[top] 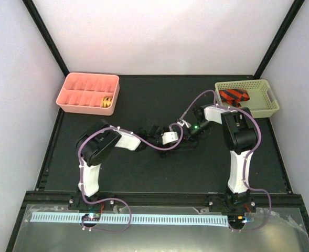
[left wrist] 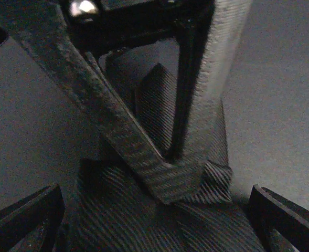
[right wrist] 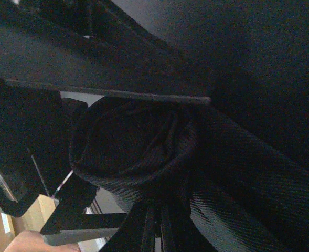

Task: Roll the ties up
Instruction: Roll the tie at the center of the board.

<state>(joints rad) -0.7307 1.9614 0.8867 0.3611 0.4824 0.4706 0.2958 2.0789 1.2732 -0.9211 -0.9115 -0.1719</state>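
Note:
The black tie (left wrist: 144, 220), ribbed cloth, lies on the dark mat under my left gripper (left wrist: 154, 231). That gripper is open, one finger on either side of the cloth. In the right wrist view the tie is wound into a loose coil (right wrist: 128, 152), and my right gripper (right wrist: 159, 231) is shut on its edge. The right gripper's fingers (left wrist: 117, 121) cross the left wrist view and pinch a fold of the tie. From above, both grippers meet at mid-table (top: 184, 135), where the black tie is hard to make out. A red-and-black striped tie (top: 233, 95) lies in the basket. A yellow-orange coil (top: 107, 101) sits in the pink organizer.
A pink compartment organizer (top: 75, 94) stands at the back left. A pale green basket (top: 264, 107) stands at the back right. Purple cables (top: 144, 143) loop along both arms. The black mat (top: 159, 173) ends at a metal rail near the arm bases.

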